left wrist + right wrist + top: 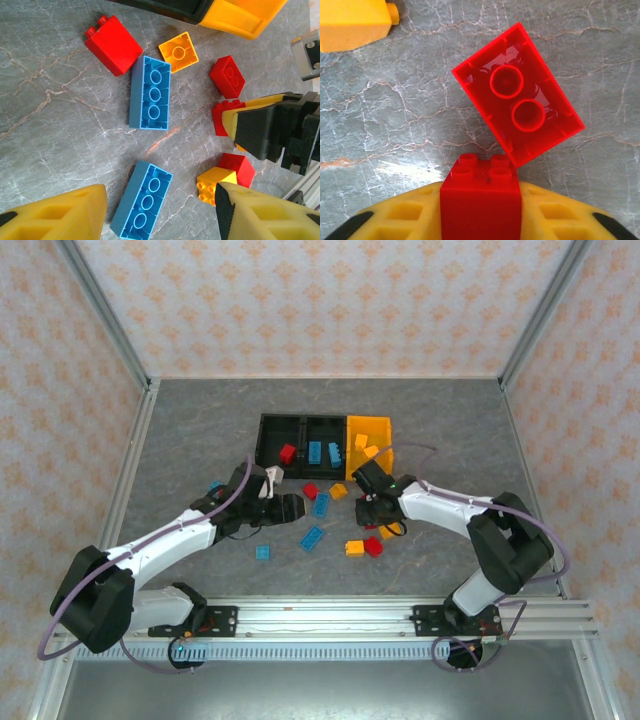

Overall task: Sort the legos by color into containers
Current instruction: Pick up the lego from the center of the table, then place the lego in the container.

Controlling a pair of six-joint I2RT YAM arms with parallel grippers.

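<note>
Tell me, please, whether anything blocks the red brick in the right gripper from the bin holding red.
Nothing visible does: between the red brick and the left black bin lie only loose bricks.

The table top (55, 115) looks like smooth grey laminate with a stone pattern, pale-veined, with a dull sheen. The legos (312, 537) are hard moulded plastic. The upturned red brick (517, 95) is glossy and catches highlights on its hollow underside, while the blue bricks (150, 92) look smooth and satiny. The fingers (420, 210) of the right gripper (480, 215) are matt yellow plastic with moulded pockets, and the small red brick (480, 200) between them looks duller. The black bins (300, 435) and the orange-yellow bin (370, 428) are smooth plastic. The arm shells (165, 540) are glossy white plastic. The rail (330, 612) along the table's near edge is bare metal. The walls (320, 300) look like matt printed paper.
</note>
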